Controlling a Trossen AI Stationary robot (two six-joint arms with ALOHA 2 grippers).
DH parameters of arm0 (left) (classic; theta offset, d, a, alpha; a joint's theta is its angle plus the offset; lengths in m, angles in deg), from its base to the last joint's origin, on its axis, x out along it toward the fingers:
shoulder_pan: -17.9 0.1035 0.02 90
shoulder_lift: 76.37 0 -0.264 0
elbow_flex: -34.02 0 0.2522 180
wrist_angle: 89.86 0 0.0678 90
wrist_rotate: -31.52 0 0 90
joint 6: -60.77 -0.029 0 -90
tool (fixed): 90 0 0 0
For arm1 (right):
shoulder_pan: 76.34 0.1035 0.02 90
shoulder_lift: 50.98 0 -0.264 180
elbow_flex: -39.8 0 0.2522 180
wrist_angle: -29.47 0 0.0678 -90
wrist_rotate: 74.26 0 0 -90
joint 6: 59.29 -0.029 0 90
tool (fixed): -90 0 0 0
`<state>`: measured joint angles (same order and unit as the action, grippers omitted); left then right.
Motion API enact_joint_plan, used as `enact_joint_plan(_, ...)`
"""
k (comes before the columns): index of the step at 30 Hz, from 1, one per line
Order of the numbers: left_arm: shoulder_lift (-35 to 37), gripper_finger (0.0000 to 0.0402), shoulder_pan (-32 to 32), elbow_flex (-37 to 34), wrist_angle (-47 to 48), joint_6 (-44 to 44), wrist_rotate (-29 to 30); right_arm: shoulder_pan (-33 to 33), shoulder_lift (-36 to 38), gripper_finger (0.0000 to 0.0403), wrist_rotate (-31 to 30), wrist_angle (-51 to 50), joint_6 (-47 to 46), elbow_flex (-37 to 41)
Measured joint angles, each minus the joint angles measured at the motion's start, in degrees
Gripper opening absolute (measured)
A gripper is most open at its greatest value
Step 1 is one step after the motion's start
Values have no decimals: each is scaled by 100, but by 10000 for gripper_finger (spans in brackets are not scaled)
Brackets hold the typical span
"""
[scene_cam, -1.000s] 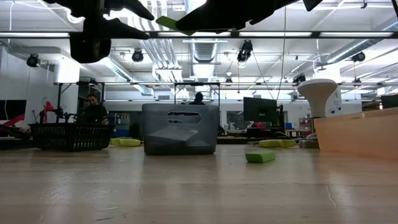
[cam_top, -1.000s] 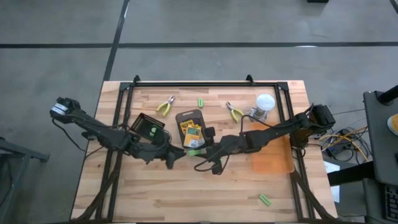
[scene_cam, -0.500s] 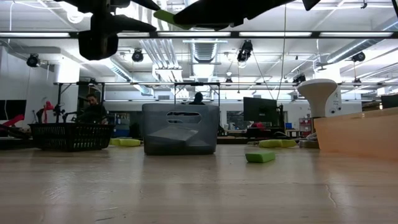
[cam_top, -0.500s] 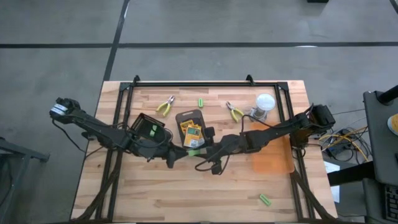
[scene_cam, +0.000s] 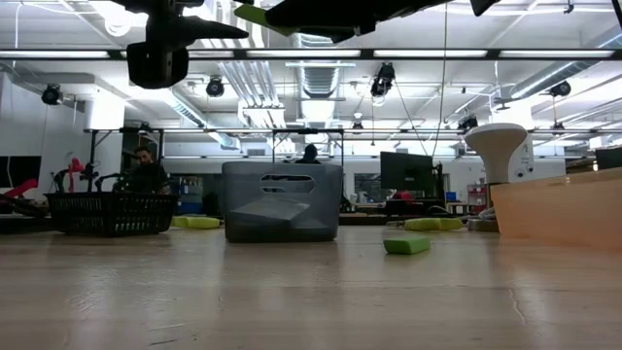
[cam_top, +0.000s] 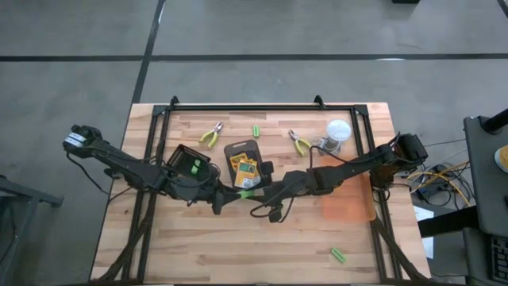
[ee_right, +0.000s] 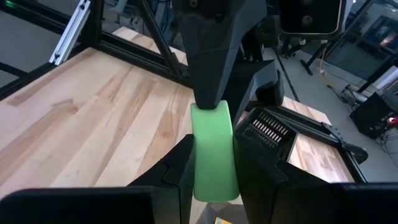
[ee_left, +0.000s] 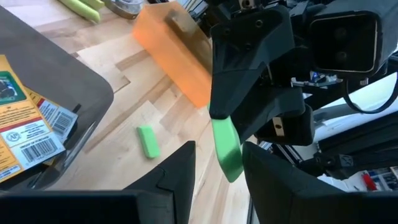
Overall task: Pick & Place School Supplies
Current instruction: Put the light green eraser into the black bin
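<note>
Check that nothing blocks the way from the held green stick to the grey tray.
Nothing visible does. The right gripper holds the green stick in the air, with the left gripper at its other end, right beside the tray. Crayon boxes already lie in the tray.

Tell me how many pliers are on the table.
2 pliers: one lies left of the dark tray, the other between that tray and the white-lidded jar. The arms may hide more.
</note>
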<state>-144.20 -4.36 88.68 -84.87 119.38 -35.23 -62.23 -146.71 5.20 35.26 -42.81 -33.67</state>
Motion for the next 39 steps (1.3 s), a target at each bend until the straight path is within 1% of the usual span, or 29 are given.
enact_joint_plan(6,0,136,14,0,-66,-159,1,0,-70,93,10,137,-116,0)
enact_joint_plan(11,0,136,21,0,-53,-183,4,0,-268,93,11,508,144,-7)
enact_joint_plan(22,-2,132,26,0,-30,-315,23,0,-291,93,11,445,169,-50)
enact_joint_plan(25,-2,118,26,0,-27,-313,22,0,-291,93,8,424,155,-57)
enact_joint_plan(34,-2,55,21,0,-22,-313,20,0,-291,93,-6,417,155,-57)
enact_joint_plan(39,0,45,21,0,16,-313,20,0,-291,93,-6,413,162,-57)
